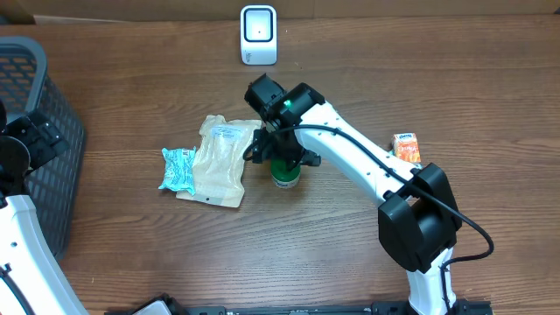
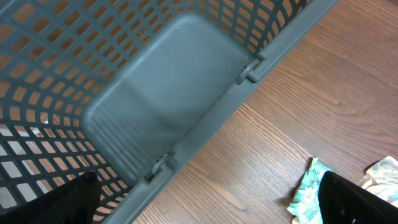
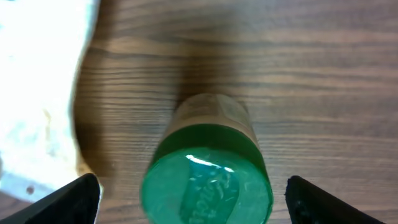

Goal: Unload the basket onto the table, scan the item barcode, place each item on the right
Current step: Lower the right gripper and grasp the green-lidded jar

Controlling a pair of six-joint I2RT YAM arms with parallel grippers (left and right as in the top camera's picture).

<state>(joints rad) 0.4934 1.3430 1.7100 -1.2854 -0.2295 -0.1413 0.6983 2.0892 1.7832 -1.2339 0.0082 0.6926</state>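
While the right gripper (image 3: 196, 200) hangs over the green-lidded jar (image 3: 208, 168), its two fingers (image 3: 68, 199) are spread wide, one on each side of the lid. Bare wood shows between each tip and the jar, so nothing is gripped. The jar stands lid-up on the table (image 3: 311, 74), about midway between the tips, and a pale pouch (image 1: 219, 157) lies just beyond one finger. The left gripper (image 2: 208, 200) is also spread wide and empty, straddling the rim of the grey basket (image 2: 155, 93).
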